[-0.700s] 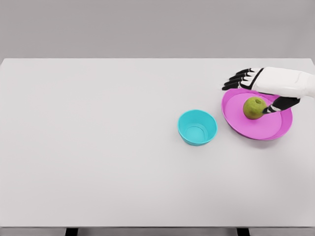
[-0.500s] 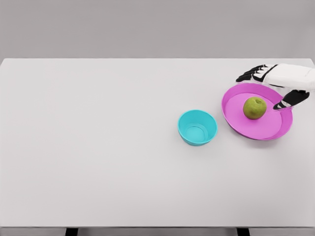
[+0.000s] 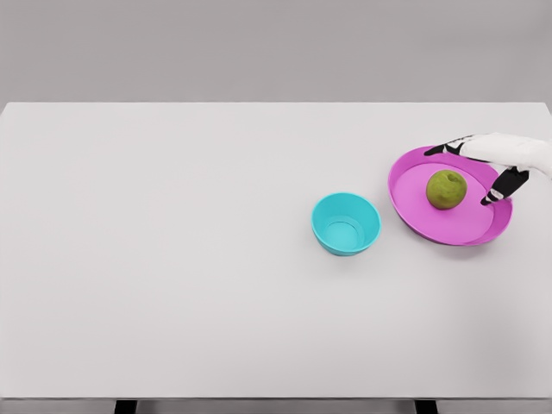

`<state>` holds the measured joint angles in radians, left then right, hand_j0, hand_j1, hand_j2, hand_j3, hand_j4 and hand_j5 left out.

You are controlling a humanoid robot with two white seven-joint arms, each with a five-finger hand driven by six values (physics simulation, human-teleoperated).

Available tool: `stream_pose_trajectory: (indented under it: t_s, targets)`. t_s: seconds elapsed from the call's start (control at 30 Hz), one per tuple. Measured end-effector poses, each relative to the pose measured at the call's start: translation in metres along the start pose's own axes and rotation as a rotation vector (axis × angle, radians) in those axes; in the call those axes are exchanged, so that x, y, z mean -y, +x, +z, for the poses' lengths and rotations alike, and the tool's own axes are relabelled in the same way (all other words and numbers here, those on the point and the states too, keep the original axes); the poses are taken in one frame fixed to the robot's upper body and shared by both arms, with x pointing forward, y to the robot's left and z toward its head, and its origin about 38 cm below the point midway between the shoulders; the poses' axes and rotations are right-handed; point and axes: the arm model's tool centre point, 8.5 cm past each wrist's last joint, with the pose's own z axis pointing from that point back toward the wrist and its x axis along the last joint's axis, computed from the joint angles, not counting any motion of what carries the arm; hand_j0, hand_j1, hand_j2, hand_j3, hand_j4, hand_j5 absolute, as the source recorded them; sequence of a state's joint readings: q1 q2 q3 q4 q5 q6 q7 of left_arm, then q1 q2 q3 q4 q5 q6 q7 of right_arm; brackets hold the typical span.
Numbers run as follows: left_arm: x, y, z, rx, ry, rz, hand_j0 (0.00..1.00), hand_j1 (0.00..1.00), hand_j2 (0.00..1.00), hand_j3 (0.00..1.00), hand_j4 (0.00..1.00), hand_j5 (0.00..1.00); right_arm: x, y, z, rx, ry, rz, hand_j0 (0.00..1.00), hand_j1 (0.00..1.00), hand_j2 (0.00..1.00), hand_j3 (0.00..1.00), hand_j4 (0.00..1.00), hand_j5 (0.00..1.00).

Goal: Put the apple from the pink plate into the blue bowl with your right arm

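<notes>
A green apple [image 3: 446,189] lies on the pink plate [image 3: 435,221] at the right side of the white table. My right hand [image 3: 473,171] comes in from the right edge and hovers over the plate's far right rim, just right of the apple. Its fingers are spread and hold nothing; the thumb tip [image 3: 490,198] points down toward the plate, a short gap from the apple. The blue bowl [image 3: 346,223] stands empty to the left of the plate. My left arm does not show.
The white table [image 3: 172,259] fills the view, its front edge near the bottom and its right edge close behind the plate. A plain grey wall stands behind it.
My right hand has drawn back to the right, away from the apple, and dropped lower over the plate's rim. The apple and the bowl stayed put.
</notes>
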<state>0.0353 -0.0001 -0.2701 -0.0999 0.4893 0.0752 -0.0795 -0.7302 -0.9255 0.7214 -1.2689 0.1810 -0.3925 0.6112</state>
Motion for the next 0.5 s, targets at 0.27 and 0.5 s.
stream_pose_trajectory:
  t_s: [0.27, 0.5]
  targets:
    - [0.0, 0.0, 0.0, 0.0, 0.0, 0.0, 1.0, 1.0, 1.0, 1.0, 1.0, 1.0, -0.009, 0.01, -0.018, 0.024, 0.022, -0.004, 1.0, 1.0, 1.0, 1.0, 1.0, 1.0]
    - [0.0, 0.0, 0.0, 0.0, 0.0, 0.0, 1.0, 1.0, 1.0, 1.0, 1.0, 1.0, -0.02, -0.002, -0.025, 0.004, 0.042, -0.024, 1.0, 1.0, 1.0, 1.0, 1.0, 1.0]
